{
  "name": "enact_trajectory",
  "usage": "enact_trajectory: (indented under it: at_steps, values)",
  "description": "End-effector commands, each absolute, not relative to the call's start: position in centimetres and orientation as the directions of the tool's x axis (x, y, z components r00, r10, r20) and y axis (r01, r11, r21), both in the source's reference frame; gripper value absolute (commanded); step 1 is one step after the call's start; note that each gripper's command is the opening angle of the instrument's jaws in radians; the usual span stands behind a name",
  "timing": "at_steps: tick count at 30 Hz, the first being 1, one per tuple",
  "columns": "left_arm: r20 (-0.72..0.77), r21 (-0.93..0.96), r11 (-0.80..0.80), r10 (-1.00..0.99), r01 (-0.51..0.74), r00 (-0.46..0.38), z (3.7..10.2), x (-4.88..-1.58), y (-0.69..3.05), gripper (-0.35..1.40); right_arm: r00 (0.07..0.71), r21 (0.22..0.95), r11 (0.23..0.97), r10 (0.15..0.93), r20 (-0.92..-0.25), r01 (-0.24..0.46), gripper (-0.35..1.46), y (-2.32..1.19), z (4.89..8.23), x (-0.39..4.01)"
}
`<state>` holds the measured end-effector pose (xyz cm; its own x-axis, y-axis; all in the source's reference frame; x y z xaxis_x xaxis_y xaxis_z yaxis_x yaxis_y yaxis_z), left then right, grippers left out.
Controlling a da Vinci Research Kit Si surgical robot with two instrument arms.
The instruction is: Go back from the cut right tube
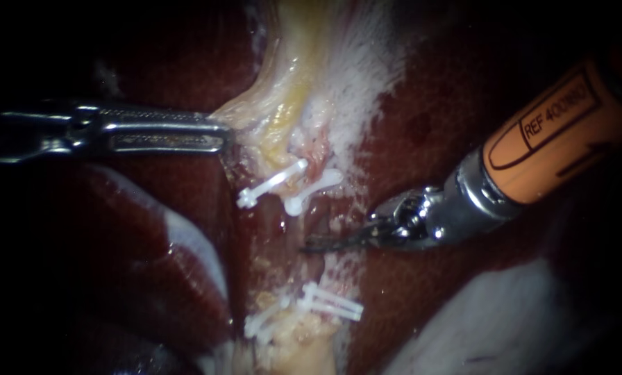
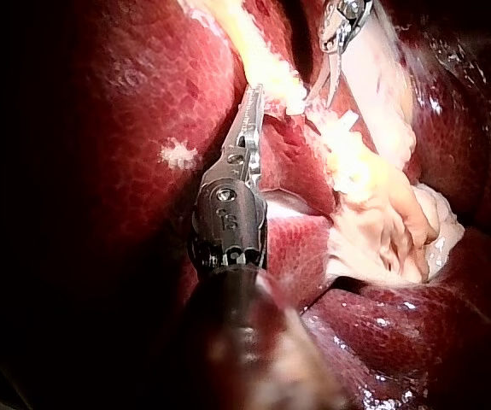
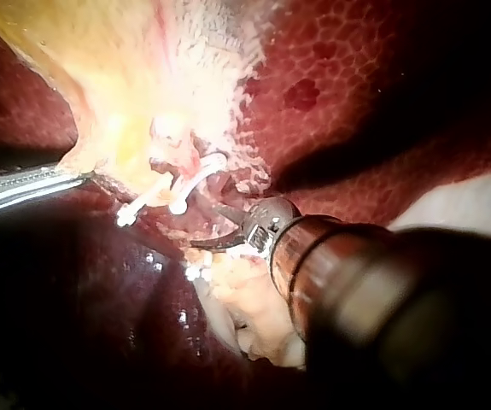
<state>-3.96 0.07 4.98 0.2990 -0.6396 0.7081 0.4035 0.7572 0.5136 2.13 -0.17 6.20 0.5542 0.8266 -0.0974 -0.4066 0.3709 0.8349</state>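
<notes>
My right instrument point(image 1: 314, 244), on an orange-banded shaft, holds its thin curved blades slightly open in the gap of the cut right tube. That gap lies between an upper white clip point(image 1: 314, 187) and lower white clips point(image 1: 332, 303). In the right wrist view the blades point(image 3: 209, 227) sit just beside the upper clips point(image 3: 185, 184). My left instrument point(image 1: 217, 130) comes in from the left. Its jaws are shut on the pale yellow edge of the gallbladder point(image 1: 283, 104), pulling it to a point. In the left wrist view, the left instrument point(image 2: 254, 94) grips the same yellow edge.
Another white clip point(image 1: 273, 182) crosses the left tube, and one more point(image 1: 266, 321) sits below. Dark red liver point(image 1: 450, 104) surrounds the field. A pale lobe point(image 1: 505, 326) lies under my right shaft. Yellow fatty tissue point(image 1: 297, 347) sits below the lower clips.
</notes>
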Motion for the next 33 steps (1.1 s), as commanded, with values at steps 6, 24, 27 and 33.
enact_trajectory:
  at_steps: [6,24,27,33]
  values:
    - [0.708,0.514,0.758,-0.639,0.402,0.299,4.98,-3.96,0.06,-0.35,0.565,0.833,0.391,0.817,-0.119,-0.391,0.84,-0.16,6.21,2.12]
    - [0.709,0.515,0.760,-0.638,0.397,0.300,5.01,-3.93,0.05,-0.35,0.643,0.633,0.764,0.547,-0.536,-0.123,1.28,0.07,6.02,1.53]
    - [0.709,0.515,0.760,-0.638,0.397,0.300,5.01,-3.92,0.05,-0.35,0.618,0.580,0.810,0.501,-0.605,-0.089,1.33,0.23,5.91,1.45]
    - [0.710,0.515,0.760,-0.637,0.396,0.300,5.04,-3.90,0.06,-0.35,0.619,0.420,0.907,0.349,-0.703,-0.033,1.43,0.45,5.75,1.37]
